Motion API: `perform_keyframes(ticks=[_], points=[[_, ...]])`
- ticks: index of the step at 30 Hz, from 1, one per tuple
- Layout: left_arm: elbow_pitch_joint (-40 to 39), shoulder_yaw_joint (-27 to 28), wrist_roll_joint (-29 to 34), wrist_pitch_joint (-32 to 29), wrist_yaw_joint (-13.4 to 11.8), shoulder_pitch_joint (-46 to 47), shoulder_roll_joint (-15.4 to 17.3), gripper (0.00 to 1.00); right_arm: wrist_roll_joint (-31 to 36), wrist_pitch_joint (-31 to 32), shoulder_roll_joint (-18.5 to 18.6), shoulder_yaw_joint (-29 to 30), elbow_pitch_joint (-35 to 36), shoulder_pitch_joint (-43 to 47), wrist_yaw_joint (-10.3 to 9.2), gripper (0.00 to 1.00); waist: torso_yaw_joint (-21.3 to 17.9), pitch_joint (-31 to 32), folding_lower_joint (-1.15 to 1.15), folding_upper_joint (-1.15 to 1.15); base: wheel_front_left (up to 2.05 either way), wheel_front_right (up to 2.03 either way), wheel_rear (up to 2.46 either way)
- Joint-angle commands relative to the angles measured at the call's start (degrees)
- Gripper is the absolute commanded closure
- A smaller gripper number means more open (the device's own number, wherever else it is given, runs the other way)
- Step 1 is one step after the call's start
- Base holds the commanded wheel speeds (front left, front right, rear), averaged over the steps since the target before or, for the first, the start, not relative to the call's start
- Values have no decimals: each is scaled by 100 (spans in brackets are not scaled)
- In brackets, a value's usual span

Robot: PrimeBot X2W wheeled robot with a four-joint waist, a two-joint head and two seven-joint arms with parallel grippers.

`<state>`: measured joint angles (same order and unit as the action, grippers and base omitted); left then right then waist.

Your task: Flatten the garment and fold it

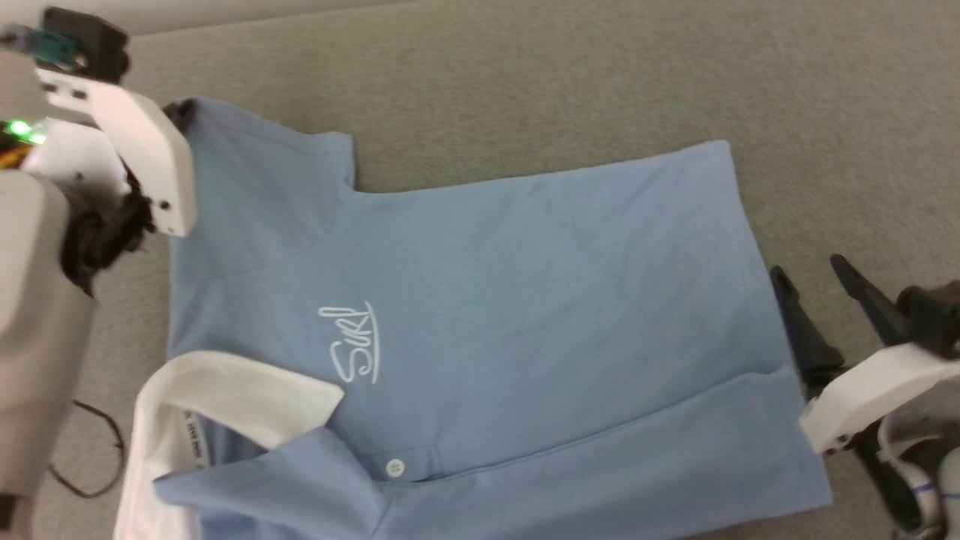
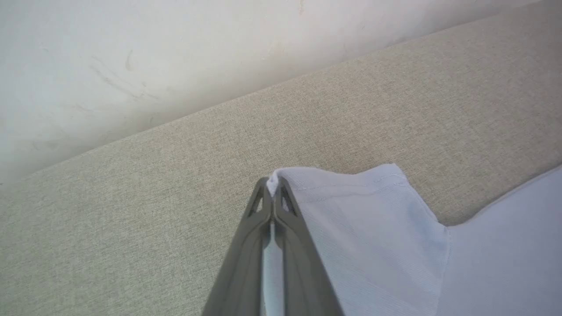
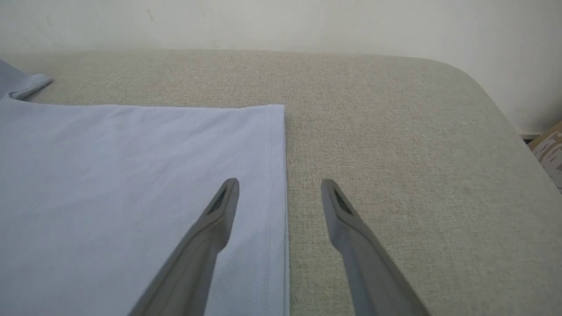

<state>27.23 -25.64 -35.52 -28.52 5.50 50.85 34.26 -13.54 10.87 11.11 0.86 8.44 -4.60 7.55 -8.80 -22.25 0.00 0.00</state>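
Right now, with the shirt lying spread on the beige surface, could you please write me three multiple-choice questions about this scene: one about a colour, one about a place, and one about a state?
1. What colour is the collar of the garment?
A. white
B. dark blue
C. grey

2. Where does the left gripper hold the garment?
A. at the collar
B. at a corner of the sleeve
C. at the bottom hem

3. How is the right gripper?
A. shut on the hem
B. open, holding nothing
C. shut and empty

Key:
1 A: the collar is white against the light blue body.
2 B: it is closed, with the tip of the sleeve pinched in it.
3 B: its jaws stand wide apart and clamp nothing.
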Motion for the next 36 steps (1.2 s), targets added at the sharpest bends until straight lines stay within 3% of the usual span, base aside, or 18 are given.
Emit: perform_keyframes(ticks=[1, 7, 13, 22, 33, 34, 35, 36], points=[[-274, 11, -4, 232, -17, -257, -92, 100, -236, 438, 246, 16, -18, -234, -6, 0, 361, 255, 0, 0, 0, 0, 0], [-1312, -22, 7, 629, -213, -817, -212, 100, -654, 1924, 1036, -117, -314, -951, -6, 0, 723, 270, 0, 0, 0, 0, 0], [-2385, -97, 70, 767, -476, -1290, -275, 100, -995, 2863, 1613, -466, -1087, -1899, -6, 0, 1064, 102, 0, 0, 0, 0, 0], [-3397, -244, 243, 974, -867, -1850, -424, 100, -895, 3387, 2086, -1060, -2155, -2843, -6, 0, 1503, -133, 0, 0, 0, 0, 0], [-3716, -461, 347, 1115, -968, -2000, -613, 100, -1010, 3300, 2438, -2086, -3124, -3132, -6, 0, 1835, -245, 0, 0, 0, 0, 0], [-3702, -472, 353, 1123, -974, -2014, -616, 100, -1084, 3327, 2458, -2197, -3161, -3124, -6, 56, 1841, -242, 0, 0, 0, 0, 0], [-3690, -474, 348, 1129, -986, -2026, -625, 100, -1151, 3328, 2482, -2288, -3183, -3129, -6, 100, 1842, -237, 0, 0, 0, 0, 0], [-3680, -474, 343, 1137, -995, -2033, -631, 100, -1207, 3307, 2508, -2362, -3197, -3145, -6, 100, 1841, -229, 0, 0, 0, 0, 0]])
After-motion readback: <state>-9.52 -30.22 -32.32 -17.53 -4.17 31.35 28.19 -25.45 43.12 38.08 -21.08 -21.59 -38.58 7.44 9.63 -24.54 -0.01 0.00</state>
